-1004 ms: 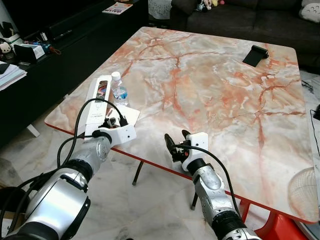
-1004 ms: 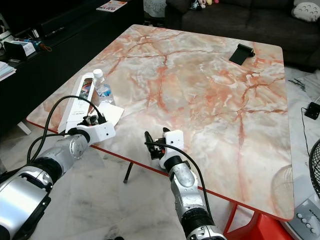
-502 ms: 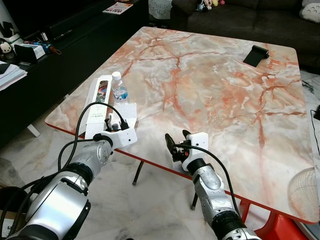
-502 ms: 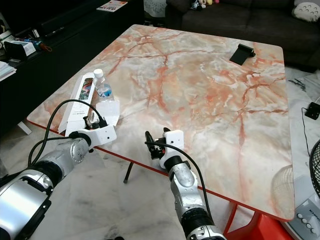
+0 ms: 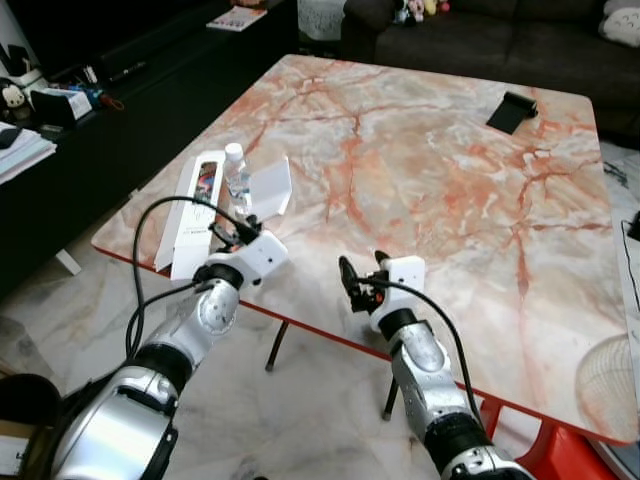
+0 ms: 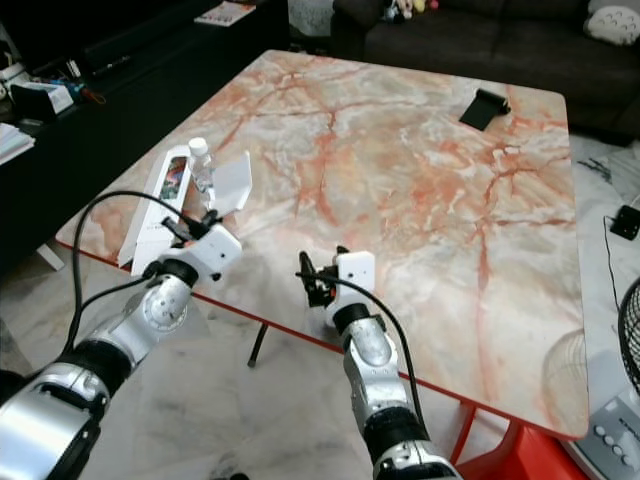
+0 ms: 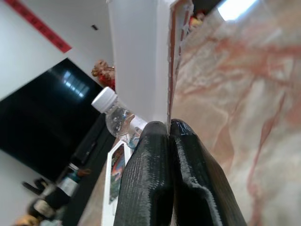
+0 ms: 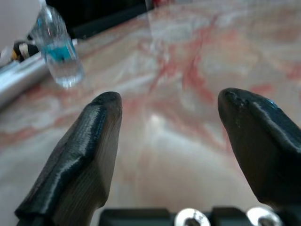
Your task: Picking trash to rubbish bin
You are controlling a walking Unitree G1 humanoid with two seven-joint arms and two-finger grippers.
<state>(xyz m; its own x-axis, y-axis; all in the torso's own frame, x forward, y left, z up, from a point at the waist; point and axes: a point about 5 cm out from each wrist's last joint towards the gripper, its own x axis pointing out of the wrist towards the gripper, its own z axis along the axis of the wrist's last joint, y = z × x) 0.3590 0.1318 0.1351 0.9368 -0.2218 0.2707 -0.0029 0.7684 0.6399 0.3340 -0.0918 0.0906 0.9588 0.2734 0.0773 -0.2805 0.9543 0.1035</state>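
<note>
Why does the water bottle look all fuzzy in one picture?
In the right wrist view the water bottle is blurred, far behind the sharper open jaws; in the left eye view it looks crisp on the marble table, which shows soft glare.

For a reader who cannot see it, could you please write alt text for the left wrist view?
The left gripper has its two black fingers shut on the edge of a white card sheet, which stands upright from them. Behind it are a small plastic bottle and the marble-patterned table.

Head eyes overlook the table (image 5: 430, 180); wrist cameras skim its surface.
</note>
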